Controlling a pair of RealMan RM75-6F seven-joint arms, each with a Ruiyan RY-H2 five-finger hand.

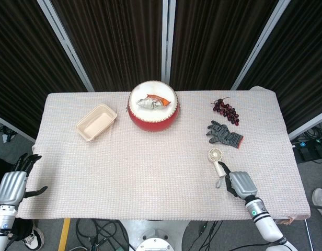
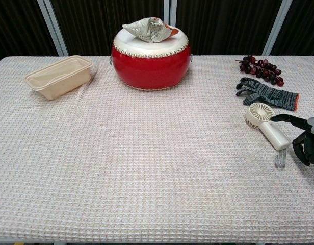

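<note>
My right hand [image 1: 238,183] [image 2: 306,139] is down at table level at the near right of the table, fingers spread and holding nothing, just right of the handle of a small cream hand-held fan [image 1: 217,160] [image 2: 266,124]. The fan lies flat with its round head away from me. My left hand [image 1: 13,184] hangs open off the table's left edge, near its front corner, and the chest view does not show it.
A grey knit glove [image 1: 224,134] [image 2: 266,93] and a bunch of dark grapes [image 1: 225,110] [image 2: 260,68] lie behind the fan. A red drum [image 1: 152,113] [image 2: 151,59] with a crumpled wrapper [image 1: 152,101] on top stands at centre back. A beige tray [image 1: 95,121] [image 2: 58,76] sits back left.
</note>
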